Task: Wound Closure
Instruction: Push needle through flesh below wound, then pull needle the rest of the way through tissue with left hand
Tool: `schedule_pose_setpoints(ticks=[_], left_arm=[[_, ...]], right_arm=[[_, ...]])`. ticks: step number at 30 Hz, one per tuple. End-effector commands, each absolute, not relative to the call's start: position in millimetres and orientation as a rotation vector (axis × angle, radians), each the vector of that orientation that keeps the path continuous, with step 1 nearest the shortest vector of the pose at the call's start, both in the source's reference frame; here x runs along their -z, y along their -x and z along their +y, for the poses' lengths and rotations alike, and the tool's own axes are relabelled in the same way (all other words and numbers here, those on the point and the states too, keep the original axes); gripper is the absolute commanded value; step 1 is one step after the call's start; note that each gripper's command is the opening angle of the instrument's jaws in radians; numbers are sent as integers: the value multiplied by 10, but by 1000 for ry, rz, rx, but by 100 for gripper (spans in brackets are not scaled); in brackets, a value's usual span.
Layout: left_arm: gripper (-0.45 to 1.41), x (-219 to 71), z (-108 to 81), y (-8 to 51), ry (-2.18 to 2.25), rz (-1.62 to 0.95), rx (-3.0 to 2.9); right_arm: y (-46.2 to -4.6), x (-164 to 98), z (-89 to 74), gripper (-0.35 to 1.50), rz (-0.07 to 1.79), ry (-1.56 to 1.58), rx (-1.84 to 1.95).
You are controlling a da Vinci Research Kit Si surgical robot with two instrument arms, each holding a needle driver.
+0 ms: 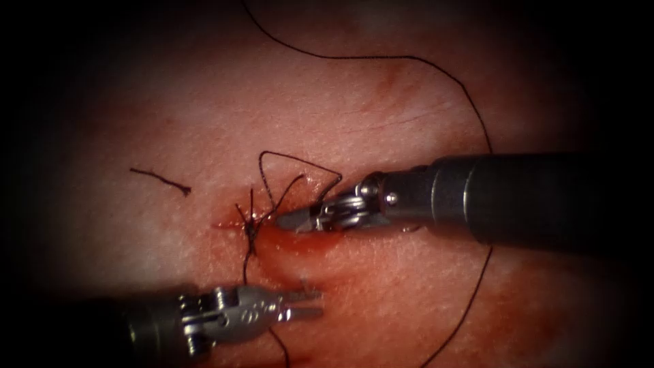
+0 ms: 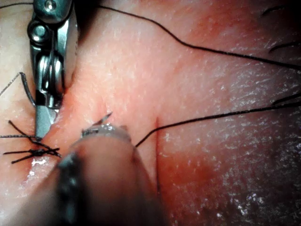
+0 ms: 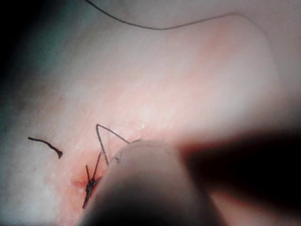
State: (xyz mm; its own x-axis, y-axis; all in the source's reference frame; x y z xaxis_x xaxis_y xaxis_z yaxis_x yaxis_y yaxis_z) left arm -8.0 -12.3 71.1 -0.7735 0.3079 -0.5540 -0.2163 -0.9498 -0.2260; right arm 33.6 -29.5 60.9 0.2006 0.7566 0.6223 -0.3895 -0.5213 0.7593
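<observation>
My right tool (image 1: 289,219) has bare tissue (image 1: 170,109) open below it, though the knot (image 1: 251,228) and thread (image 1: 300,163) loop crowd its tip.

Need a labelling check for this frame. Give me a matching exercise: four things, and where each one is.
Things:
1. knot
2. cut end of thread
3. right tool
4. left tool

Places or states:
A. below the knot, jaws open, holding nothing
B. loose on the tissue, left of the cut
C. on the cut, short tails sticking out
D. tip just right of the knot, a thread loop running to it

Pairs: 1-C, 2-B, 3-D, 4-A
</observation>
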Motion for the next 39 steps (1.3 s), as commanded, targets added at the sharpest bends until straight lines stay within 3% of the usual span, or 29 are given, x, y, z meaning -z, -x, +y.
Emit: schedule_pose_setpoints(ticks=[1, 9, 12, 13, 14, 15, 16, 17, 19, 20, 22, 23, 24, 26, 32, 39], left_arm=[[-5, -716, -123, 85, 886, -215, -2713], [-5, -716, -123, 85, 885, -215, -2712], [-5, -714, -124, 85, 885, -215, -2712], [-5, -713, -125, 85, 883, -218, -2707], [-5, -712, -125, 84, 885, -217, -2712], [-5, -712, -125, 84, 885, -217, -2712], [-5, -709, -124, 84, 899, -203, -2729], [-5, -709, -124, 84, 899, -203, -2729], [2, -705, -124, 82, 967, -149, -2730], [2, -705, -124, 82, 967, -149, -2730], [14, -696, -121, 77, 1051, -60, -2696], [14, -696, -121, 77, 1051, -60, -2696], [15, -692, -116, 75, 1091, -14, -2688], [15, -687, -109, 75, 1131, 33, -2675], [15, -660, -75, 78, 1253, 179, -2657], [15, -661, -72, 113, 1389, 157, -2705]], right_arm=[[-343, -610, -299, -35, 357, -1524, -1498], [-342, -609, -300, -35, 340, -1520, -1500], [-337, -616, -285, -35, 463, -1529, -1490], [-334, -621, -275, -25, 598, -1519, -1489], [-332, -623, -271, 5, 648, -1508, -1484], [-332, -623, -271, 5, 648, -1508, -1484], [-327, -627, -261, 47, 722, -1442, -1492], [-327, -627, -261, 47, 722, -1442, -1492], [-316, -634, -247, 74, 802, -1341, -1454], [-316, -634, -247, 74, 802, -1341, -1454], [-295, -646, -223, 116, 916, -1174, -1392], [-295, -646, -223, 116, 916, -1174, -1392], [-286, -652, -210, 130, 962, -1113, -1365], [-279, -658, -200, 136, 986, -1067, -1347], [-240, -684, -163, 131, 993, -970, -1320], [-213, -713, -127, 133, 949, -893, -1316]])
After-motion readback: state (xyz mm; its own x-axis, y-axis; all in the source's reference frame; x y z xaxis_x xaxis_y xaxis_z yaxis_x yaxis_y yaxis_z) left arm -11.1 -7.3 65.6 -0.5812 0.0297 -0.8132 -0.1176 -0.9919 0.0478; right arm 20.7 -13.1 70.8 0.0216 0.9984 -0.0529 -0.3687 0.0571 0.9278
